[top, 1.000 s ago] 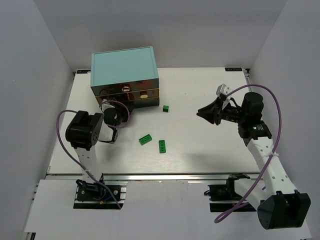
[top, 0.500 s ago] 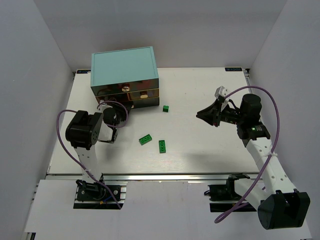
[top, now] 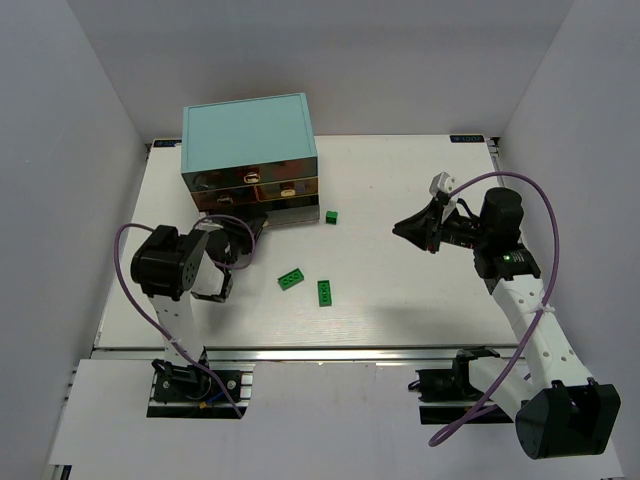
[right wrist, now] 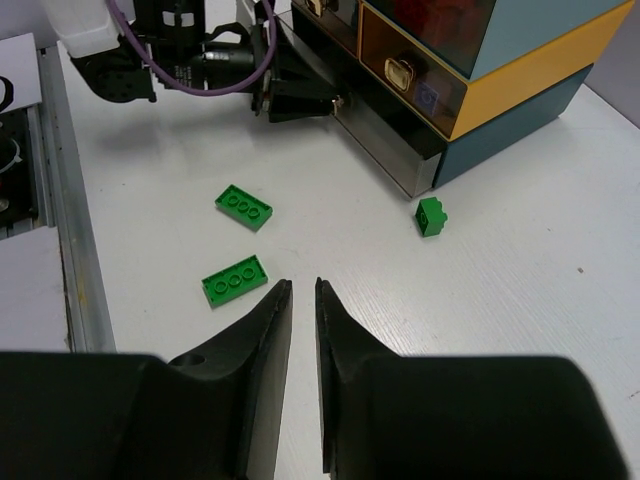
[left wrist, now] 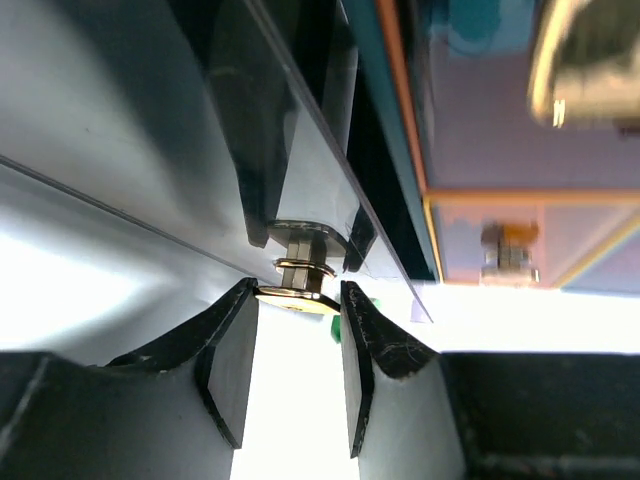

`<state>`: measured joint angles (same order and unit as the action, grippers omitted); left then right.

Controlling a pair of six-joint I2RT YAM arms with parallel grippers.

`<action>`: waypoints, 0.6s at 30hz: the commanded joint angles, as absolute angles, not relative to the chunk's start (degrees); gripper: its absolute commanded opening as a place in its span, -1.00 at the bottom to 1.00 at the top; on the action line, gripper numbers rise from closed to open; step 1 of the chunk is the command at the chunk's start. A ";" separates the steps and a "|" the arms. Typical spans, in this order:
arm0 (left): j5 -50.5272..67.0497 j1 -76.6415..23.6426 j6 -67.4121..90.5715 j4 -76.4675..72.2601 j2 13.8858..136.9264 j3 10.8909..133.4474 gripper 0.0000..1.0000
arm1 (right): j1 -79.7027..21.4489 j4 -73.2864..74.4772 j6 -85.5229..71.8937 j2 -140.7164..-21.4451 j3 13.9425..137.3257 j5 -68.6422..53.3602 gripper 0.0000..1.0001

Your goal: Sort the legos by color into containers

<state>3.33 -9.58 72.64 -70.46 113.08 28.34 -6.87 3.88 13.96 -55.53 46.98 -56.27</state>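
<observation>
Three green legos lie on the table: a flat brick (top: 291, 279), a second flat brick (top: 325, 292) and a small block (top: 331, 216). They also show in the right wrist view (right wrist: 243, 206), (right wrist: 234, 280), (right wrist: 432, 216). The teal cabinet (top: 245, 130) stands at the back left. Its bottom drawer (top: 288, 211) is pulled partly out. My left gripper (left wrist: 297, 290) is shut on that drawer's brass knob (left wrist: 296, 299). My right gripper (right wrist: 301, 285) is nearly shut and empty, held above the table right of the legos.
The two upper drawers (right wrist: 420, 80) with amber fronts look closed. The left arm's purple cable (top: 125, 260) loops at the table's left side. White walls stand on three sides.
My left gripper has moved away from the cabinet toward the near side with the knob, and the bottom drawer has slid out. The right arm has barely moved.
</observation>
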 commanded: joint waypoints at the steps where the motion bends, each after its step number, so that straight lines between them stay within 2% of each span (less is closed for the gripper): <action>1: 4.66 -9.93 71.81 -75.49 110.22 23.57 -0.47 | -7.12 1.67 14.68 -55.37 46.67 -56.07 -0.59; 8: 5.62 -9.93 73.56 -83.93 109.69 14.07 -0.47 | -7.21 1.67 14.59 -55.81 46.49 -55.72 -0.59; 9: 5.80 -9.93 73.74 -85.33 110.04 12.76 -0.40 | -7.12 1.67 14.68 -56.25 46.49 -55.81 -0.57; 10: 6.06 -9.93 73.91 -85.86 110.30 12.31 -0.07 | -7.12 1.67 14.76 -56.51 46.58 -55.90 -0.54; 11: 6.76 -9.93 74.26 -86.48 110.65 12.13 0.14 | -7.12 2.19 15.03 -56.86 46.76 -56.16 -0.51; 13: 6.59 -9.93 74.27 -87.36 110.39 11.08 0.54 | -7.29 3.59 15.99 -58.00 47.37 -56.60 -0.31; 15: 6.94 -9.93 74.18 -86.06 108.99 10.99 0.63 | -7.29 5.52 17.57 -58.97 48.25 -56.95 -0.19; 18: 7.56 -9.93 74.09 -82.71 105.84 10.64 0.67 | -7.65 6.59 18.81 -59.94 48.69 -56.95 -0.13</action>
<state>6.55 -10.17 75.44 -82.08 108.60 12.23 -7.18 5.19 16.25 -59.35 47.00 -55.83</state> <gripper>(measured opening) 0.826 0.428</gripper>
